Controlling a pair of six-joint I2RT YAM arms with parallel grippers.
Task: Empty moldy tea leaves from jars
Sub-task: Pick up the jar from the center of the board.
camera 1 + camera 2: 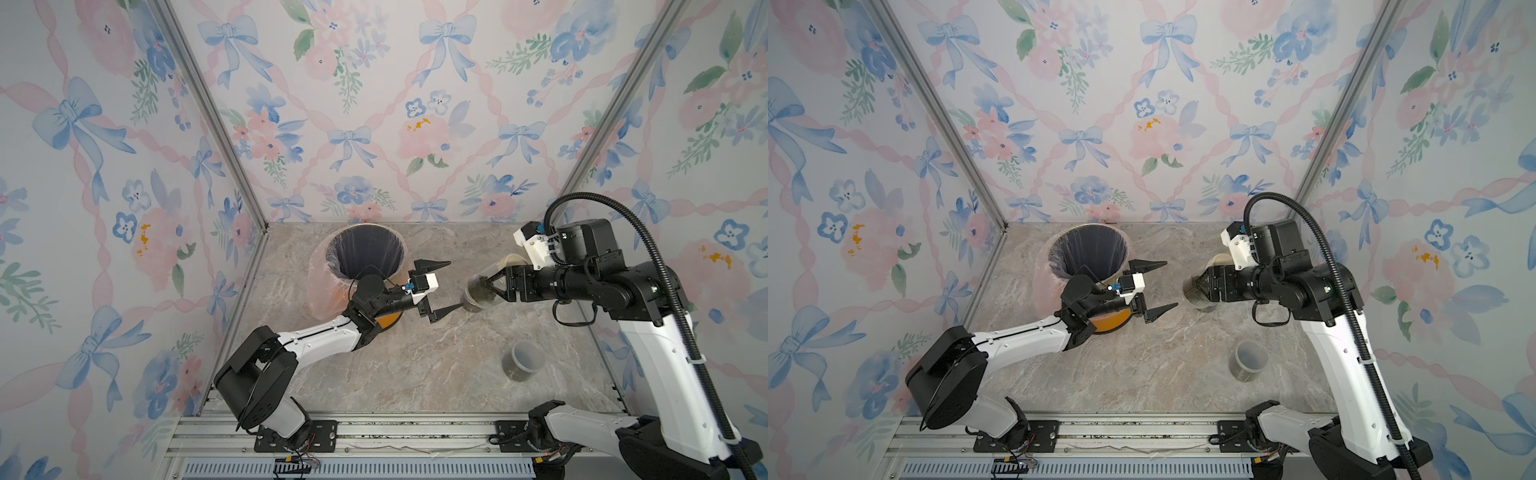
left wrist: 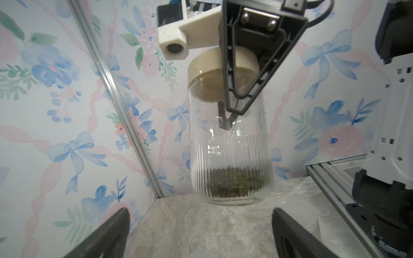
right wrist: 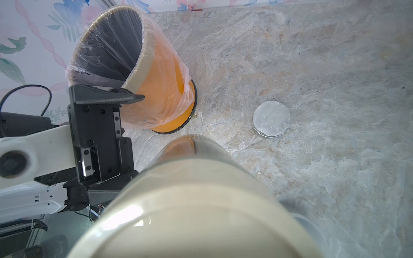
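at the back left of the marble-patterned tabletop (image 1: 395, 374) stands the orange bin (image 1: 320, 286), lined with clear plastic, its mouth open. the left arm crosses in front of its base. just right of the bin the left gripper (image 1: 456, 285) hangs above the tabletop. its fingers (image 2: 107, 234) are spread wide with nothing between them, tips pointing at the beige-lidded jar (image 1: 478, 291). in both top views the nearer tip is close to the jar's base without touching it.

the right gripper (image 2: 231, 118) reaches past the beige lid (image 2: 205, 64) from above and pinches that jar across its clear upper wall, one finger on each side. the jar is slightly tilted, its ribbed lower half well clear of the tabletop. the tea leaves (image 2: 232, 183) lie as a dark olive layer in its bottom.

in the right wrist view a round silver lid (image 3: 271, 118) faces up on the tabletop, apart from the bin; what is under it is not visible. at the front right, well apart from both grippers, the grey-lidded jar (image 1: 523, 361) stands upright and closed, with a dark layer in its bottom.
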